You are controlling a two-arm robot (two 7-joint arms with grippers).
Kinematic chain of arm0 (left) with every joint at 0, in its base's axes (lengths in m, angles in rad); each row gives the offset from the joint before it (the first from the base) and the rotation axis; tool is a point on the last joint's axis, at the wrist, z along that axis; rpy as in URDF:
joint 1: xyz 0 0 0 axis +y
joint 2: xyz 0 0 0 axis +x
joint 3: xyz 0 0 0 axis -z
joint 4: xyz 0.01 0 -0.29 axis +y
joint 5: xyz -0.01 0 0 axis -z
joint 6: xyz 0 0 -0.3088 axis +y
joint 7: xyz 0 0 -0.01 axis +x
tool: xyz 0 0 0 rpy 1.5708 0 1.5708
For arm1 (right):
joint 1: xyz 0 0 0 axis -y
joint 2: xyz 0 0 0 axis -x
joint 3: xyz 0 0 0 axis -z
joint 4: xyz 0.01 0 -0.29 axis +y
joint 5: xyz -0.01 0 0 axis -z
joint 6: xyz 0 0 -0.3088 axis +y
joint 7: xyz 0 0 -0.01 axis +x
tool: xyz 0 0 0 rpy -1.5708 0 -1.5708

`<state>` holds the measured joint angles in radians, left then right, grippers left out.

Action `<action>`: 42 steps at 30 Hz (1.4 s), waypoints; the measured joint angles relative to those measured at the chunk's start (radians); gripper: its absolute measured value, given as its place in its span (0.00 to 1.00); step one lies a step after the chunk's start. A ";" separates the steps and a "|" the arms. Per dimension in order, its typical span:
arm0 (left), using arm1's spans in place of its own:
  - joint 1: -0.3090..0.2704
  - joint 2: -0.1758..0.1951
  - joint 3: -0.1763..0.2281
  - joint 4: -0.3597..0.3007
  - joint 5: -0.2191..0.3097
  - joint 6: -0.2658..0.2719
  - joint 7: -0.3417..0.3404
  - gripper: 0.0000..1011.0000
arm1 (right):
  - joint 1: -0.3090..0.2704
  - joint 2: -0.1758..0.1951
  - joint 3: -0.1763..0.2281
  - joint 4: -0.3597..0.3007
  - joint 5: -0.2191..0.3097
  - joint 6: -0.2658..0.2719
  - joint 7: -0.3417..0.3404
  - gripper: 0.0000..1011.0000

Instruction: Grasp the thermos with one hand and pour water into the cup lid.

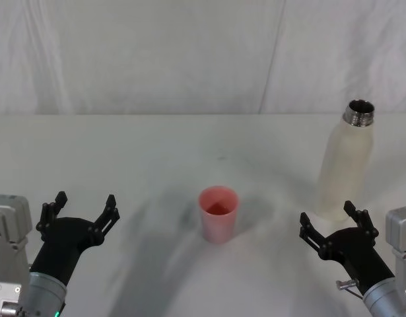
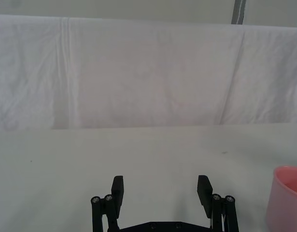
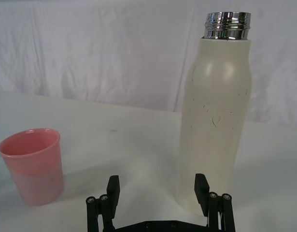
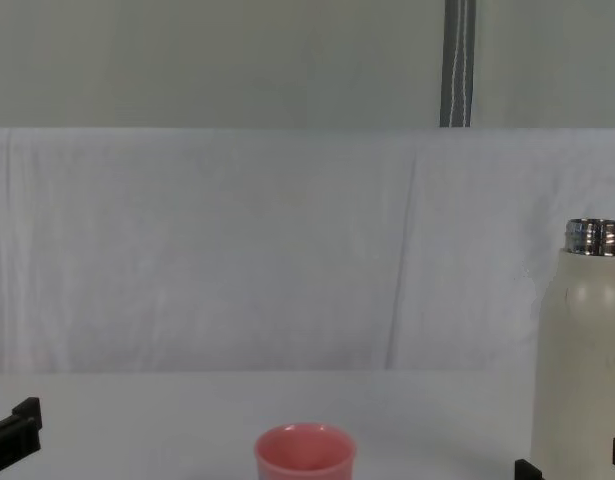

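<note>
On the white table (image 1: pixel 156 145) in front of me, the thermos (image 1: pixel 342 173) stands upright at my right side, with its steel neck uncovered and no cap on it. It is much taller than the cup lid (image 1: pixel 218 214), which stands upright near the middle of the table, well apart from the thermos, with its mouth open upward. My right gripper (image 1: pixel 333 228) is low over the table, just in front of the foot of the thermos. Its black fingers (image 3: pixel 201 188) are spread wide and hold nothing; from the wrist view, one finger is in front of the thermos base, but I cannot tell if it touches it. My left gripper (image 1: pixel 80 211) is at my left side, well apart from the cup lid, also spread wide and holding nothing.
</note>
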<state>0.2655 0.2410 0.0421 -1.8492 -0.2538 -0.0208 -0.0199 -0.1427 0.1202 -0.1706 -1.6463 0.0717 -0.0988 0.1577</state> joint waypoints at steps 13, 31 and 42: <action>0.000 0.000 0.000 0.000 0.000 0.000 0.000 0.99 | 0.000 0.000 0.000 0.000 0.000 0.000 0.000 0.99; 0.000 0.000 0.000 0.000 0.000 0.000 0.000 0.99 | 0.000 0.000 0.000 0.000 0.000 0.000 0.000 0.99; 0.000 0.000 0.000 0.000 0.000 0.000 0.000 0.99 | 0.000 0.000 0.000 0.000 0.000 0.000 0.000 0.99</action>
<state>0.2655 0.2410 0.0421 -1.8492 -0.2538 -0.0208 -0.0199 -0.1427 0.1202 -0.1706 -1.6463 0.0717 -0.0988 0.1577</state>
